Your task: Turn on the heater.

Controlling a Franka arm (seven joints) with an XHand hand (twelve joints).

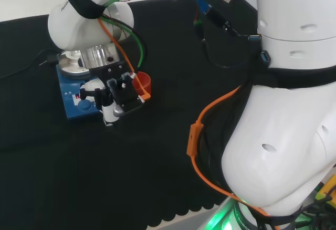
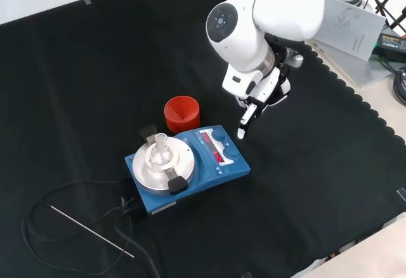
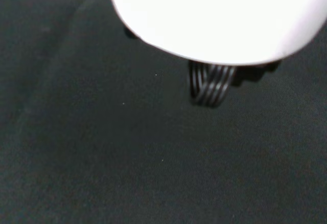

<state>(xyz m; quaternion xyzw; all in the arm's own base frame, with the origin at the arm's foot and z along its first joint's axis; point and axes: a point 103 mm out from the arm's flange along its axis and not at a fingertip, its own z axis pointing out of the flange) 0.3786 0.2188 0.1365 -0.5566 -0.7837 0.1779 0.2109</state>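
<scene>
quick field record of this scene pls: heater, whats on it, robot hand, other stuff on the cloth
heater: blue heater on the black cloth, round metal plate on top, red display lit on its front panel
on plate: small clear flask
robot hand: robot hand just beyond the heater's panel end in the front view, one finger pointing down, not visibly touching
red ring: red ribbed ring on the cloth beside the heater
probe: thin metal rod with cable, lying on the cloth

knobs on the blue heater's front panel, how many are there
2. Both round blue knobs sit at the heater's panel end in the front view: one nearer the hand, the other beside it, towards the viewer.
</scene>
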